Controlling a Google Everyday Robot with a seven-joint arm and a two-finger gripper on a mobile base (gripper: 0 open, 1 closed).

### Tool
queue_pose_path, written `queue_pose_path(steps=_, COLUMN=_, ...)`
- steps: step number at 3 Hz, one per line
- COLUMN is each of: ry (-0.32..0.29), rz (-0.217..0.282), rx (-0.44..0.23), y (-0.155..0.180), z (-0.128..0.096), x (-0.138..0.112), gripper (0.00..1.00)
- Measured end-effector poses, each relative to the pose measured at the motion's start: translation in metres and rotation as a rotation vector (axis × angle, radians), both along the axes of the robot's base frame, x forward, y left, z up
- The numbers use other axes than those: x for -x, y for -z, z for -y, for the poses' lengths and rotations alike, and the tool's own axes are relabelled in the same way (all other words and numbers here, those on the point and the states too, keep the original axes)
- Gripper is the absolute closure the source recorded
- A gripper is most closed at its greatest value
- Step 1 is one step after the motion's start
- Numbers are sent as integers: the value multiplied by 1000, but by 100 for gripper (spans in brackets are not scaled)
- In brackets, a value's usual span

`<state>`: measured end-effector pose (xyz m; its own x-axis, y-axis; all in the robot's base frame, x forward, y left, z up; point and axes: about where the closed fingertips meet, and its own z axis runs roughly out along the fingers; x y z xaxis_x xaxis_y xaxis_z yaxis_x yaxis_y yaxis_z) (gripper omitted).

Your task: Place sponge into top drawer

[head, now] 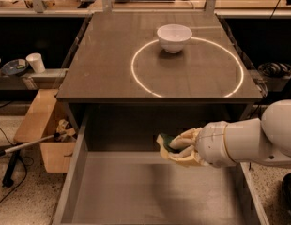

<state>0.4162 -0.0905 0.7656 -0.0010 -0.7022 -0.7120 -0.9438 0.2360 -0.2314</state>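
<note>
The top drawer (pixel 136 196) stands pulled out below the table's front edge, wide and shallow with a flat grey bottom. My gripper (pixel 176 149) reaches in from the right on a white arm and hovers over the drawer's back right part. It is shut on the sponge (pixel 166 142), whose dark green top and yellow edge peek out at the left between the cream fingers (pixel 185 138). The sponge is held above the drawer floor, not resting on it.
A white bowl (pixel 174 37) sits at the back of the table (pixel 112 78), on the rim of a bright ring of light. A wooden box (pixel 42 130) and a pole lie on the floor to the left. A paper cup (pixel 35 62) stands on a left shelf.
</note>
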Motion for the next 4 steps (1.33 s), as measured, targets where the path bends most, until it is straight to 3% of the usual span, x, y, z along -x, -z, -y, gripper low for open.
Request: queue_pose_path(steps=4, ry=2, rz=-38, rx=-1, y=42, z=-11, x=-5, gripper=100)
